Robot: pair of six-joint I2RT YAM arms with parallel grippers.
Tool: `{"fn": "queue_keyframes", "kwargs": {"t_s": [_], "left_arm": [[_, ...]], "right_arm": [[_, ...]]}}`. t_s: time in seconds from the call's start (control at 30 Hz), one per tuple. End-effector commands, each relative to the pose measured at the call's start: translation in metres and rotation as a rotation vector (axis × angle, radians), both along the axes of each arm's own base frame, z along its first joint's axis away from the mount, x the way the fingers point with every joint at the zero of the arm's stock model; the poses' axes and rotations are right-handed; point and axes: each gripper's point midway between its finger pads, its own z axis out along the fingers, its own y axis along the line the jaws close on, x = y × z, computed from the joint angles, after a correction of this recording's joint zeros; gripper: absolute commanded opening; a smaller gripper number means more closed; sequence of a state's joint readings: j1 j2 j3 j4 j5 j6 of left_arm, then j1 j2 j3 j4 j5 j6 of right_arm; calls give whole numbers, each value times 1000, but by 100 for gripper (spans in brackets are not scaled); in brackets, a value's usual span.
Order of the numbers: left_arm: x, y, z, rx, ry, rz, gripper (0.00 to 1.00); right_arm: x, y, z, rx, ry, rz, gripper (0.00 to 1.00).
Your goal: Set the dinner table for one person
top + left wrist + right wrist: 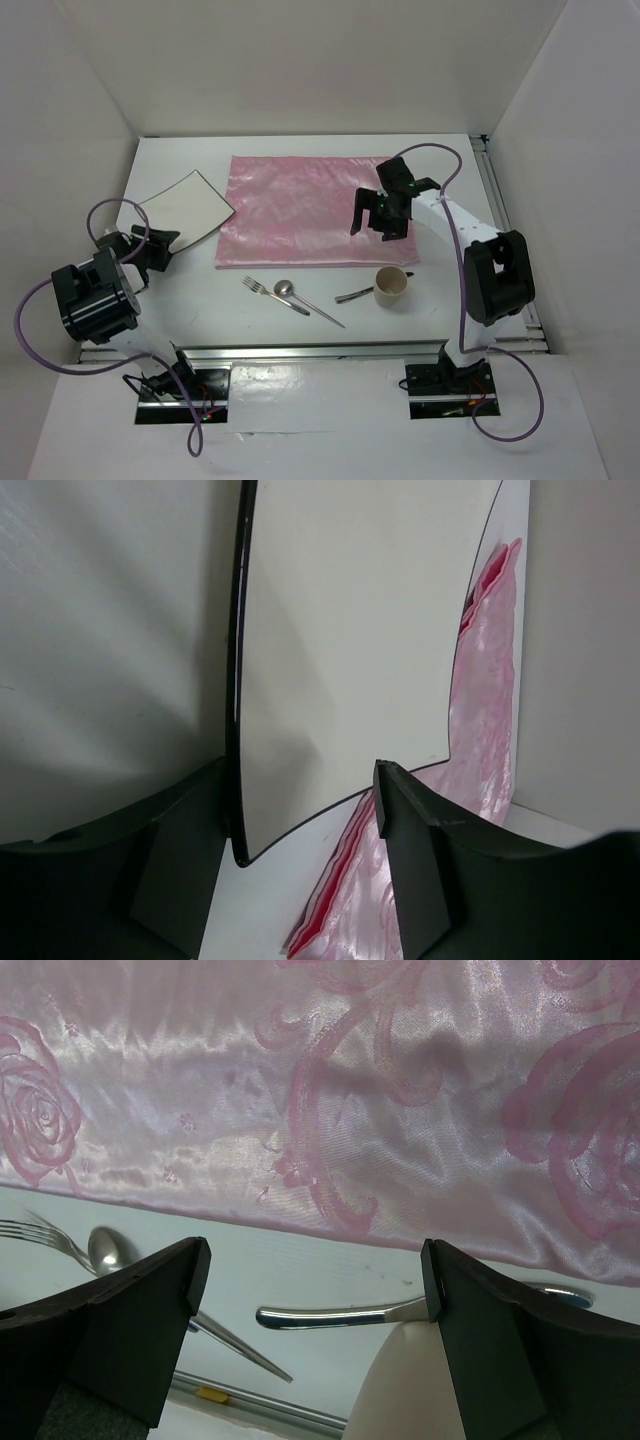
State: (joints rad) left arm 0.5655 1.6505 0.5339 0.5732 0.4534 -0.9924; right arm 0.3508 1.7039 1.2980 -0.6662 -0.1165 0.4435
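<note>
The white dinner table point(190, 315) holds a shiny pink cloth point(300, 210) spread at its far middle. A white square plate point(185, 205) with a dark rim lies at the far left, beside the cloth. My left gripper point(155, 248) is open at the plate's near corner. In the left wrist view the plate point(350, 650) reaches in between the spread fingers of the gripper point(300, 780), its edge close to the left finger. My right gripper point(375, 225) is open and empty, hovering over the cloth's near right part point(350, 1090); in its wrist view point(315, 1255) nothing lies between the fingers.
A fork point(262, 289) and a spoon point(287, 291) lie near the front middle. A beige cup point(391, 286) stands to their right with another metal utensil point(353, 295) beside it; its handle point(330, 1313) shows in the right wrist view. Metal rails point(320, 350) edge the table.
</note>
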Motion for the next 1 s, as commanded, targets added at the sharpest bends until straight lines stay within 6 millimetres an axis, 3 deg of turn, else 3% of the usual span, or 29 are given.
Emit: {"fn": "queue_keyframes", "kwargs": {"t_s": [0.0,0.37,0.4,0.5,0.53,0.6,0.77,0.97], "left_arm": [[-10,-6,-24,-30,75,-11,71],[0,-4,-15,-27,48,-40,43],[4,-2,-5,-1,19,-45,35],[5,-1,0,15,19,-54,22],[9,2,9,25,4,-54,4],[12,0,17,19,-12,-74,0],[27,-6,62,11,-126,-148,0],[46,-9,140,67,-317,-235,0]], "right_arm": [[13,6,11,-5,-51,14,100],[13,2,6,-27,-39,5,100],[13,2,6,-27,-39,5,100],[11,0,5,-38,-33,1,100],[11,0,8,-34,-42,1,100],[11,0,8,-34,-42,1,100],[10,-1,15,-30,-51,-20,100],[6,-3,22,-26,-61,-20,100]]}}
